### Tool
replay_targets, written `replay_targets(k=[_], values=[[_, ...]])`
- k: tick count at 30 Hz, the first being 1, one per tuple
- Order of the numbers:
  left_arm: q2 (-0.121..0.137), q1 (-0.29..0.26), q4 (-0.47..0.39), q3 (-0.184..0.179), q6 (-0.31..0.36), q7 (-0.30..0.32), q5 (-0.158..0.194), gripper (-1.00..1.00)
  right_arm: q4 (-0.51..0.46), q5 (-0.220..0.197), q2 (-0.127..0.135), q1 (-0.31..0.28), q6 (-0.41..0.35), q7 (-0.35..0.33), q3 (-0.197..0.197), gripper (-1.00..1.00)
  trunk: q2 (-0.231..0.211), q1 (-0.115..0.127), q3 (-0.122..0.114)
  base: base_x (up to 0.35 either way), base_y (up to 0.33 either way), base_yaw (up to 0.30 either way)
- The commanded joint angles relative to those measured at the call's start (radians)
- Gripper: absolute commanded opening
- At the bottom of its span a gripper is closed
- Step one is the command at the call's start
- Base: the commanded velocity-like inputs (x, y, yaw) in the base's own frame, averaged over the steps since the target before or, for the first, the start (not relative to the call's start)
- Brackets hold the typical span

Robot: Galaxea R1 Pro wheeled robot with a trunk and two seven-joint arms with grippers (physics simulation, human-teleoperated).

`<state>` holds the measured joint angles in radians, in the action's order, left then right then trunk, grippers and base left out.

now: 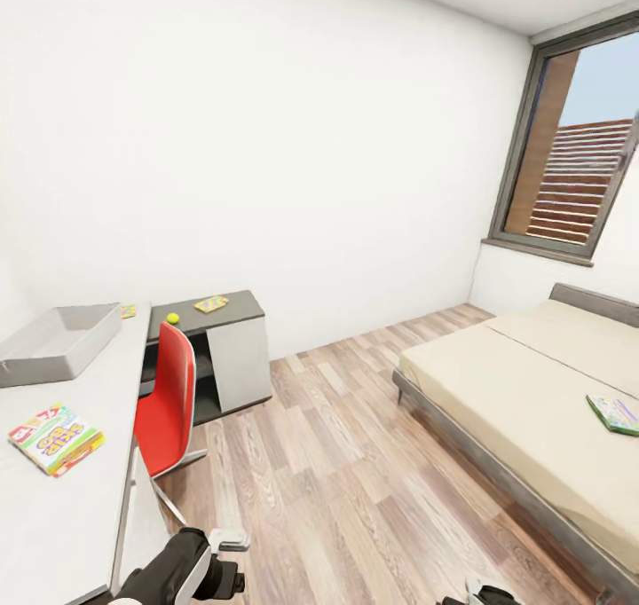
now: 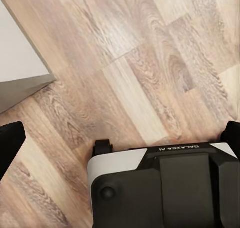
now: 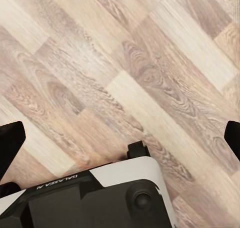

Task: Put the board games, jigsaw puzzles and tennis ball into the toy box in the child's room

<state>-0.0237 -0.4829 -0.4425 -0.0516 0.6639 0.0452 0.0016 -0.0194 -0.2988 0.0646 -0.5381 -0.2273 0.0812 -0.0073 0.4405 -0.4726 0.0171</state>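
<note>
The toy box sits on the light-grey table at about ten o'clock from me, with nothing showing inside from this angle. A green-yellow-red board game lies flat on the same top, nearer me, at about nine o'clock. Past the box, on the lower dark section, are the tennis ball and a jigsaw puzzle, with a second puzzle just beside the box's far corner. Another board game lies on the bed at three o'clock; the third I cannot see.

My worry is the red chair, tucked against the table between me and the dark section. If I roll straight for the ball, my base or left arm may clip it. The ball will likely roll away from a clumsy pinch, and the thin puzzles give my fingers little edge to grip. The bed game lies well in from the near edge, so a long reach could tip my balance.

Both arms hang low at six o'clock, pointing down at the wood floor. My left gripper has its fingers spread wide and empty; my right gripper is likewise wide apart, holding nothing.
</note>
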Motion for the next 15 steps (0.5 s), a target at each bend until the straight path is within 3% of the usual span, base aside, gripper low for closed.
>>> replay_targets(k=[1, 8, 15], values=[[0.001, 0.0, -0.002, -0.004, 0.005, 0.002, 0.0, 1.0, -0.002, -0.005, 0.0, 0.0, -0.004, 0.004, 0.0, 1.0, -0.006, 0.003, -0.001, 0.0, 0.0, -0.281], [0.003, 0.0, -0.045, 0.0, 0.01, 0.013, 0.004, 1.0, -0.003, -0.005, 0.0, -0.008, -0.001, -0.001, -0.002, 1.0, -0.041, 0.023, -0.017, 0.0, 0.0, -0.281], [0.006, 0.0, -0.143, 0.007, 0.052, 0.091, 0.008, 1.0, -0.059, -0.006, 0.001, -0.025, -0.038, -0.005, -0.006, 1.0, -0.041, 0.023, -0.017, 0.0, 0.0, -0.281]])
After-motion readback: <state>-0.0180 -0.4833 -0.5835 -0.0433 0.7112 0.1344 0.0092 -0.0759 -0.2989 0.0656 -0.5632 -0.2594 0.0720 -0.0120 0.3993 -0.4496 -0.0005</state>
